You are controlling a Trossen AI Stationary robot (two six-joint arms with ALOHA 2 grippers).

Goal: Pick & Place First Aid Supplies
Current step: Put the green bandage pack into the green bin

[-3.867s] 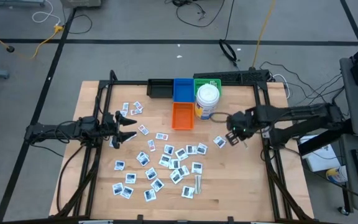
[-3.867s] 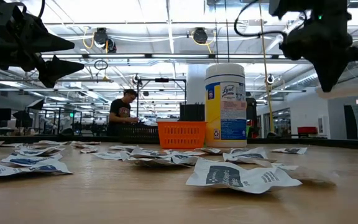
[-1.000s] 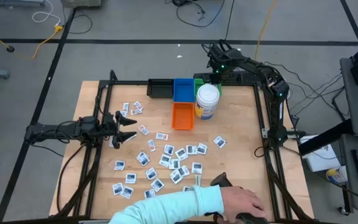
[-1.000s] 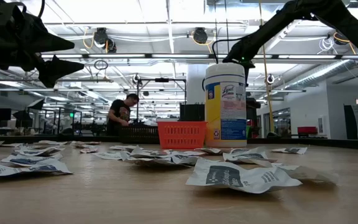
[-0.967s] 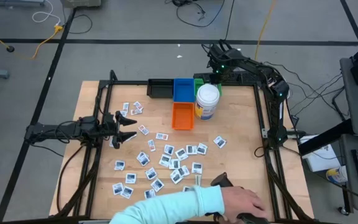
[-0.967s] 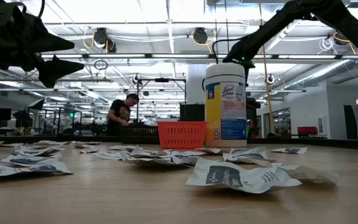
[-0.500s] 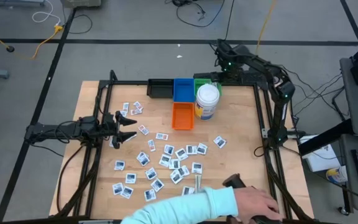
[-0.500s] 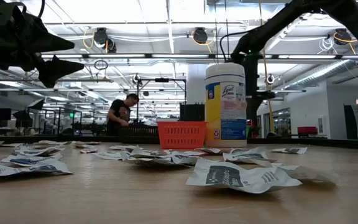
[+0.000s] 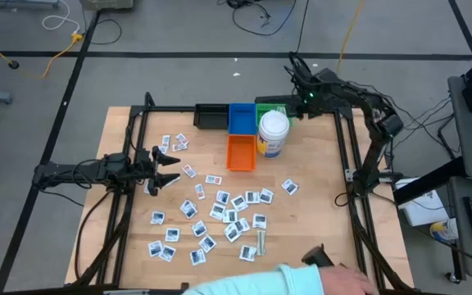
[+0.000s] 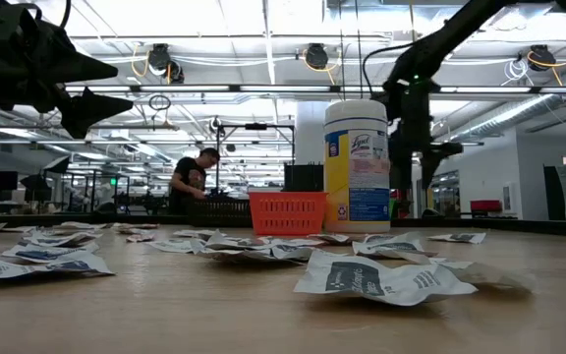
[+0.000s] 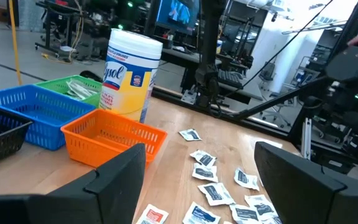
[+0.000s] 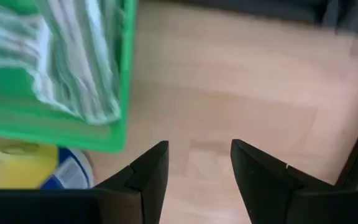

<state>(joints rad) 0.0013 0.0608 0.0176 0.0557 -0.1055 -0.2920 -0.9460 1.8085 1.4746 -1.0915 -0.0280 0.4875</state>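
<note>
Beside green basket (image 9: 274, 107); right gripper (image 9: 304, 104) open

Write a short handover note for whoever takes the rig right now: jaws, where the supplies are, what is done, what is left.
Left gripper: jaws open, empty, above the table's left side beside the packets.
Right gripper: jaws open, empty, at the far right corner next to the green basket.
Supplies: most white packets lie scattered on the middle of the table; a wrapped strip lies near the front.
Done: several wrapped strips lie in the green basket. The orange basket and blue basket look empty.
Left: nearly all packets.
Note: a person's hand and sleeve reach in at the front edge.
</note>
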